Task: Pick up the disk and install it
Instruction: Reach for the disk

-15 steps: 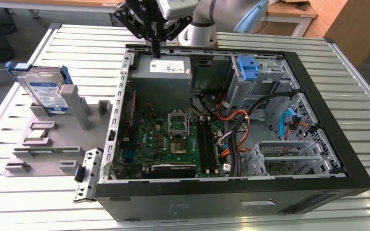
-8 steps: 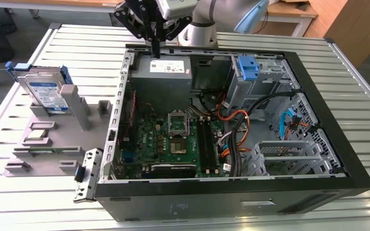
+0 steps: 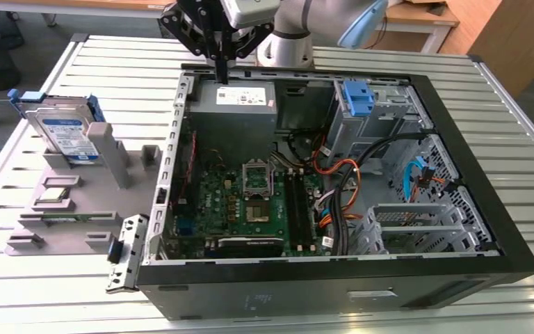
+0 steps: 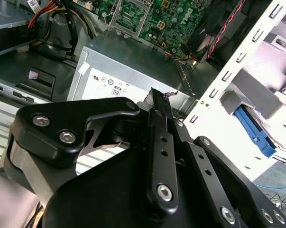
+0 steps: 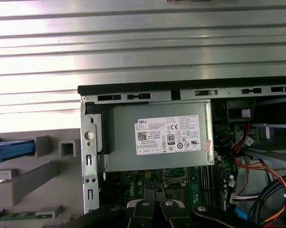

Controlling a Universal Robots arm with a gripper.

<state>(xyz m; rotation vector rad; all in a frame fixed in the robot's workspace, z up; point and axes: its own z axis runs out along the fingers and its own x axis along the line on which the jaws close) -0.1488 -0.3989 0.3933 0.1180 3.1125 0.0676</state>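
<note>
Disk (image 3: 67, 136) stands in grey holder (image 3: 100, 200); gripper (image 3: 220, 75), seemingly closed, above computer case (image 3: 295, 296).

An open black computer tower case (image 3: 341, 289) lies on its side on a ribbed silver metal table (image 3: 109, 62), its green motherboard (image 3: 248, 202) exposed. A grey metal power supply box with a white label (image 3: 236, 97) sits against one end wall, near a grey metal drive cage (image 3: 388, 111) topped by a blue plastic bracket (image 3: 357, 97). Orange and black cables (image 3: 336, 174) loop beside the motherboard. A grey plastic fixture block (image 3: 81, 202) stands just outside the case, at the exterior view's left.
</note>
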